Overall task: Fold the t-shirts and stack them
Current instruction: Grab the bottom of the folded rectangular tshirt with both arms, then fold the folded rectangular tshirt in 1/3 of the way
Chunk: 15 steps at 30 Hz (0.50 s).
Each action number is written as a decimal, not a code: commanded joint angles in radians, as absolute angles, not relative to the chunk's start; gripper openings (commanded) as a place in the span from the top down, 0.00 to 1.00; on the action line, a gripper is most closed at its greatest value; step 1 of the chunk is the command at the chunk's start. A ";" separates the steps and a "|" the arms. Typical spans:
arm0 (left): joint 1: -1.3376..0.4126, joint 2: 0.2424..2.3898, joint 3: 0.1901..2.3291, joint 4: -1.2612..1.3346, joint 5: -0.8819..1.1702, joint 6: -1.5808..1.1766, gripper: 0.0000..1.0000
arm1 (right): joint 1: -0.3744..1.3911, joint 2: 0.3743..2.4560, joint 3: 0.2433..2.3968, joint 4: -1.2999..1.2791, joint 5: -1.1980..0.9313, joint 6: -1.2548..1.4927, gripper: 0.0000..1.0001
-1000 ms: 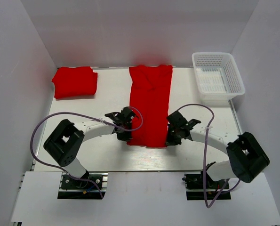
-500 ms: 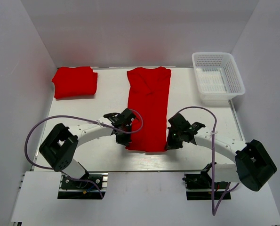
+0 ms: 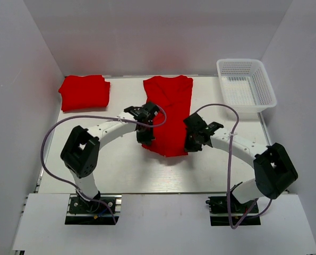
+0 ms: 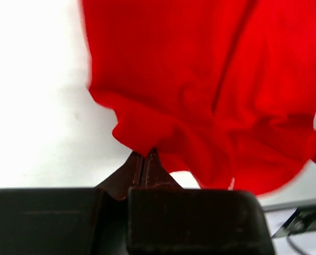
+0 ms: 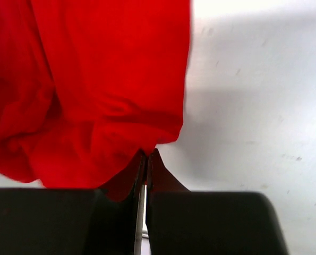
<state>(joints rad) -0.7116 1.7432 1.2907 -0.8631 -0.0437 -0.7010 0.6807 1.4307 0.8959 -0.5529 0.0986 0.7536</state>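
A red t-shirt, folded into a long strip, lies in the middle of the table, its near end lifted. My left gripper is shut on the strip's near left corner. My right gripper is shut on its near right corner. Both hold the hem above the table, and the cloth sags between them. A second red t-shirt lies folded at the far left.
A white mesh basket stands at the far right corner. White walls close in the table on three sides. Purple cables loop from both arms over the near half of the table.
Both grippers have lifted the strip's near end and carried it away from the arm bases toward the collar. The strip now looks shorter, with its near edge bunched.
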 commanded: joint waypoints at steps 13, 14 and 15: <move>-0.561 1.950 1.675 -0.914 -0.114 -0.565 1.00 | 0.543 1.666 1.259 -0.592 0.210 0.589 1.00; -0.549 1.960 1.709 -0.923 -0.114 -0.555 1.00 | 0.535 1.677 1.303 -0.595 0.209 0.575 1.00; -0.539 1.979 1.724 -0.923 -0.114 -0.555 1.00 | 0.526 1.702 1.322 -0.610 0.207 0.572 1.00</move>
